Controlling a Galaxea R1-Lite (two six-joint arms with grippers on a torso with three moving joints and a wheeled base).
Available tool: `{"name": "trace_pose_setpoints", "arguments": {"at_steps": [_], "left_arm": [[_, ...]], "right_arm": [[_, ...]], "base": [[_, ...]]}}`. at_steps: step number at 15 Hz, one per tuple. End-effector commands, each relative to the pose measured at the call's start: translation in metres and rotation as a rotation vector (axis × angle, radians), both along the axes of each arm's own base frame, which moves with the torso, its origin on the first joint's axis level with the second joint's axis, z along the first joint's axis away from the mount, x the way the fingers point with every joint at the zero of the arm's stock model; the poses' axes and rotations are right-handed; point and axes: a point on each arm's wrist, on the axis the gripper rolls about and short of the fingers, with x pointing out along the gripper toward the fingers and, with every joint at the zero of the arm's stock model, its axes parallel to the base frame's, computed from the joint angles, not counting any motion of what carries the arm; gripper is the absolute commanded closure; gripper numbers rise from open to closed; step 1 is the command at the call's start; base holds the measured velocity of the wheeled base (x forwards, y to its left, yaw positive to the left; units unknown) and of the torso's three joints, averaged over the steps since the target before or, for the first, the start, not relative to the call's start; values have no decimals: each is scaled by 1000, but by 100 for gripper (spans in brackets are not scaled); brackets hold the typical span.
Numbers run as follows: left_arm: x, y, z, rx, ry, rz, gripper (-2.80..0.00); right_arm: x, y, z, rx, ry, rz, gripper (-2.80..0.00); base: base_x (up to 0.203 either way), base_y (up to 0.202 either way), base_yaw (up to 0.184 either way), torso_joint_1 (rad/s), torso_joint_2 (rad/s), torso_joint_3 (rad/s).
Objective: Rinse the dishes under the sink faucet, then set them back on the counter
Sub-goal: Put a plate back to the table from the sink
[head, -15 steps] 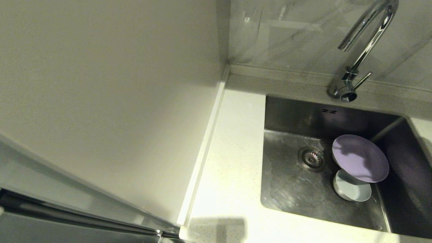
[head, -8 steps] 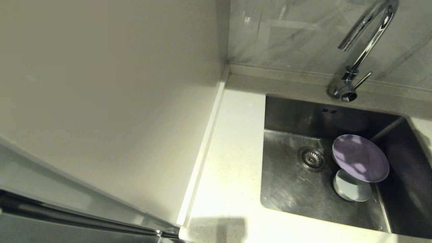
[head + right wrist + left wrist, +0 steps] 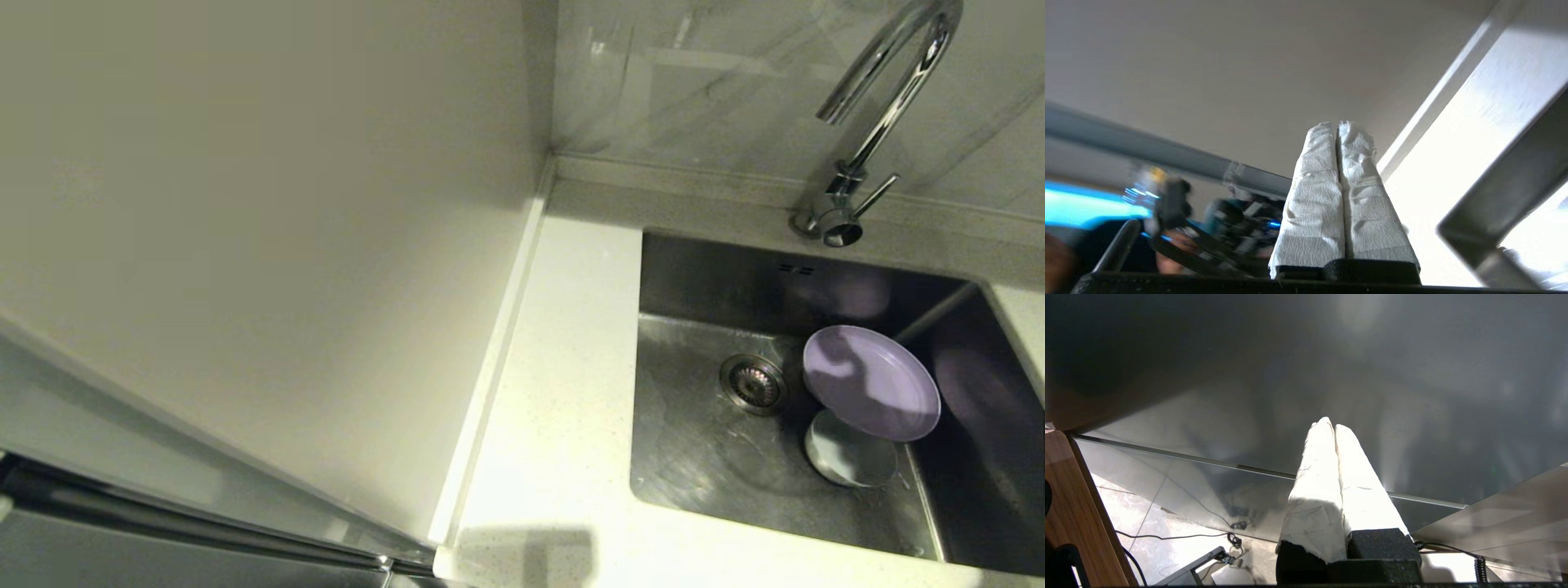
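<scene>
Lilac plate (image 3: pixel 871 384) leans on the bowl (image 3: pixel 849 461) at the sink's (image 3: pixel 702 457) four o'clock. Right pincer (image 3: pixel 1337 124), closed and empty, should open wide and descend onto the plate's raised rim.

Faucet (image 3: pixel 878 122) over sink (image 3: pixel 702 457)

From my head camera, the only shift I see is in the light inside the sink (image 3: pixel 702 457): a shadow now lies across the lilac plate (image 3: pixel 870 384), and the small bowl (image 3: pixel 849 459) beneath its edge looks greyer and dimmer than a second ago. Lilac reflections on the sink's back and right walls have also spread and brightened.
</scene>
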Motion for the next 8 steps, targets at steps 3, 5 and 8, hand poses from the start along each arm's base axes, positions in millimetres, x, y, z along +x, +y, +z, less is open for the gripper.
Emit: {"name": "trace_pose_setpoints", "arguments": {"at_steps": [3, 5, 8], "left_arm": [[0, 0, -1, -1, 3, 0, 0], [0, 0, -1, -1, 3, 0, 0], [0, 0, -1, -1, 3, 0, 0]], "right_arm": [[5, 5, -23, -37, -47, 53, 0], [3, 7, -27, -51, -69, 55, 0], [3, 13, -25, -54, -77, 94, 0]], "base": [[0, 0, 0, 0, 0, 0], [0, 0, 0, 0, 0, 0], [0, 0, 0, 0, 0, 0]]}}
